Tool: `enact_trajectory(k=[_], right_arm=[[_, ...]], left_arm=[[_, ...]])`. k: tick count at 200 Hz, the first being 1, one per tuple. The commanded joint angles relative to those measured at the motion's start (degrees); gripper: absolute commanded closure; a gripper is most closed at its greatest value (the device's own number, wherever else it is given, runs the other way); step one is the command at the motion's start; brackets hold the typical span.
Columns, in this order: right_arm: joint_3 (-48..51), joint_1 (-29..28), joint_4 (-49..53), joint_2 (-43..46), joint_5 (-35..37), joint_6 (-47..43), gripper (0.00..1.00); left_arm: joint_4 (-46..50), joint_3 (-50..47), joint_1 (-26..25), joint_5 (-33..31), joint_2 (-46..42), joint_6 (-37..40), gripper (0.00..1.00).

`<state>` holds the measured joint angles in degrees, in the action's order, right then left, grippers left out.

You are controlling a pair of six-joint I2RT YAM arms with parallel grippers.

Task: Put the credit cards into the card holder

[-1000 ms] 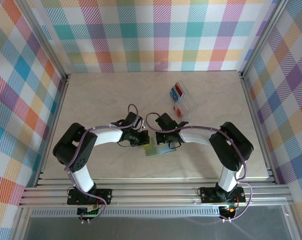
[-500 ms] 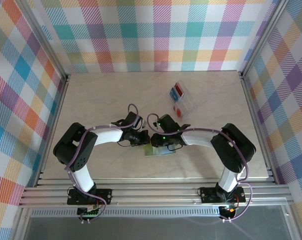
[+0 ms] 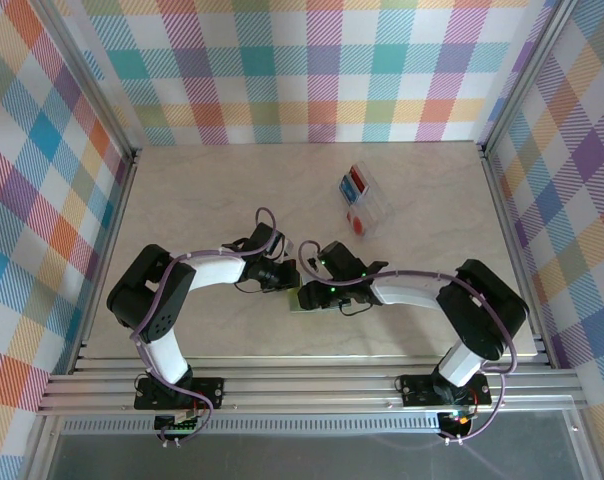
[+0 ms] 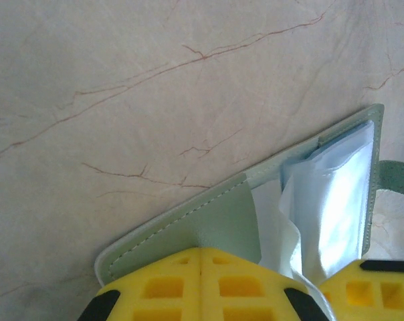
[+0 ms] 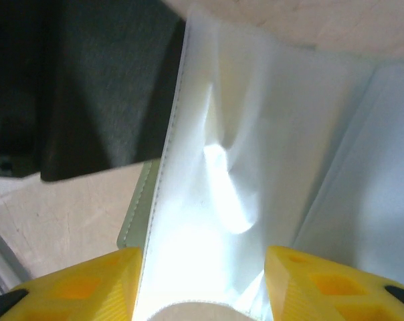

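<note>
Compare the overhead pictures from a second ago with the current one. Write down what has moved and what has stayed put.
The right end effector slid toward the near edge and slightly left, over the wallet, covering more of it; its elbow swung nearer too. The left end effector, the wallet and the clear rack holding the cards stayed put.

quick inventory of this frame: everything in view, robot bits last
card holder: one, sage green, lying open on the table between the two grippers, clear inner sleeves showing.
credit cards: three seen, red and blue in the rack, a pale one with an orange-red mark at its near end.
clear rack: one, transparent, right of centre, beyond the grippers.
table: one, beige marbled.
plaid walls: three, multicoloured checks, around the table.
left gripper: yellow fingers shut on the card holder's cover.
right gripper: yellow fingers open, a clear sleeve between them.
</note>
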<state>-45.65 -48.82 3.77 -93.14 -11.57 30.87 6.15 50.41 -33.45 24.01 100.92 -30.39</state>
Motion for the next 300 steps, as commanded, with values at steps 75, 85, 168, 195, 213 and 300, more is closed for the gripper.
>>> enact_trajectory(k=[75, 85, 168, 195, 213, 300], right_arm=[[-2.3, -1.6, -0.8, -2.5, -1.4, -1.5, 0.42], [-3.0, -1.6, -0.6, -2.7, -1.5, -1.9, 0.4], [-7.7, -1.5, 1.5, -5.1, -1.1, -3.8, 0.35], [-8.7, -1.5, 1.6, -6.8, -1.6, -4.1, 0.34], [-8.6, -1.5, 0.7, -7.1, -2.7, -4.1, 0.34], [-7.2, -1.5, 1.0, -4.4, -2.8, -5.1, 0.31]], left_arm=[[-9.4, -6.2, 3.2, 6.0, 0.7, -4.9, 1.0], [-11.1, -6.9, 3.7, 7.1, 0.1, -5.7, 1.0], [-10.9, -10.2, 7.9, 6.5, -8.3, -7.4, 0.99], [-10.6, -10.6, 8.4, 6.3, -10.1, -7.6, 0.97], [-10.8, -11.0, 8.6, 6.2, -11.2, -7.6, 0.95], [-13.0, -7.3, 3.8, 8.0, -6.5, -6.3, 0.96]])
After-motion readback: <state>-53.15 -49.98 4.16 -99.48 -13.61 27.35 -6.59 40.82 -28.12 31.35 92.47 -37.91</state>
